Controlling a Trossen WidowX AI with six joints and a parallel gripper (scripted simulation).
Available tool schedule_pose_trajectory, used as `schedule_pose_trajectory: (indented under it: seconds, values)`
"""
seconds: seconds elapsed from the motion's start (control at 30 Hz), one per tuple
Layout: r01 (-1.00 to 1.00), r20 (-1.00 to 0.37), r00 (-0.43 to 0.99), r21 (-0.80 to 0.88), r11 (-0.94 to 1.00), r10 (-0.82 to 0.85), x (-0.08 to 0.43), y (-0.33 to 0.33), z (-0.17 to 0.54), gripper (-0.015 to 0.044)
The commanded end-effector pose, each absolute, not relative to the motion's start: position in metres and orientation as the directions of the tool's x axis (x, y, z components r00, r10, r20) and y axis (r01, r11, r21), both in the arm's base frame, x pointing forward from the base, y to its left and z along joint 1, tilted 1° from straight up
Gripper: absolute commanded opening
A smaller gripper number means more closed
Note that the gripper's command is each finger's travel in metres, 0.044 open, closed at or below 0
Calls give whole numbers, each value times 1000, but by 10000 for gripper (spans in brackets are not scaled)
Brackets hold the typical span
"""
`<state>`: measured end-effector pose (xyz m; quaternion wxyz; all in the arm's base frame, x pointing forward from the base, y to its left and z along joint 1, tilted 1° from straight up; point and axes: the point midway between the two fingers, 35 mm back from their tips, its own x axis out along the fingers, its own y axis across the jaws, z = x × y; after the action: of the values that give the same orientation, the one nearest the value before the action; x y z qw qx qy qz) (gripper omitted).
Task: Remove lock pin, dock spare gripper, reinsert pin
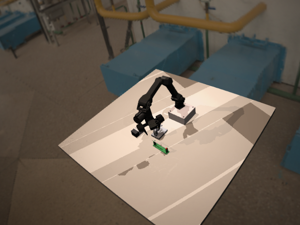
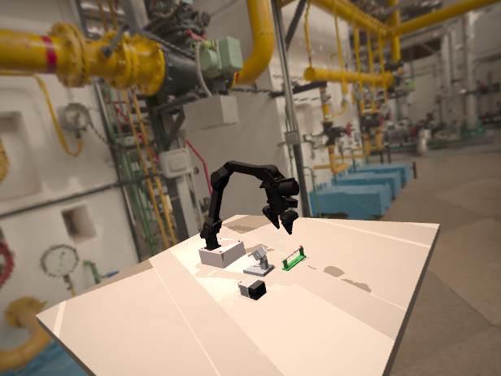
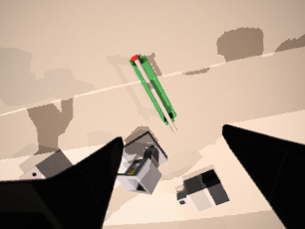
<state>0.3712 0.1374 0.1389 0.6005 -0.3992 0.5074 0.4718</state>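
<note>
The lock pin (image 1: pixel 166 148) (image 2: pixel 301 247) (image 3: pixel 154 95), pale with a red head, lies across the two posts of a green rack (image 1: pixel 159 147) (image 2: pixel 294 263). The grey mount (image 2: pixel 259 254) (image 3: pixel 142 175) has a tilted socket on a flat base; no pin shows through the socket. The spare gripper (image 1: pixel 135 132) (image 2: pixel 254 289) (image 3: pixel 205 191), a grey and black block, lies on the table beside the mount, apart from it. My gripper (image 2: pixel 285 230) (image 3: pixel 171 135) is open and empty, high above the table, pointing down. In the top view it partly hides the mount.
The arm's pale base box (image 1: pixel 182 114) (image 2: pixel 222 254) stands behind the mount. The green rack lies on the far side of the mount from the base box. The table (image 1: pixel 117 148) (image 2: pixel 163 325) bears shadows of the arm and light stripes.
</note>
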Motion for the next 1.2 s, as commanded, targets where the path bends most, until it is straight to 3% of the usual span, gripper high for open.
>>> schedule_pose_trajectory:
  seconds: [0.0, 0.2, 0.4, 0.8, 1.0, 1.17]
  values:
    - [-758, -989, 45, 58, 650, 140, 379, 113, 133, 440]
    - [-188, -992, 53, 106, 976, 118, 387, 81, 128, 440]
    - [407, -994, 58, 111, 907, 96, 392, 48, 123, 440]
    - [935, -996, 61, 80, 346, 68, 397, 6, 117, 440]
    - [998, -997, 60, 58, -35, 55, 397, -13, 114, 440]
    - [933, -997, 58, 38, -357, 44, 396, -31, 112, 440]
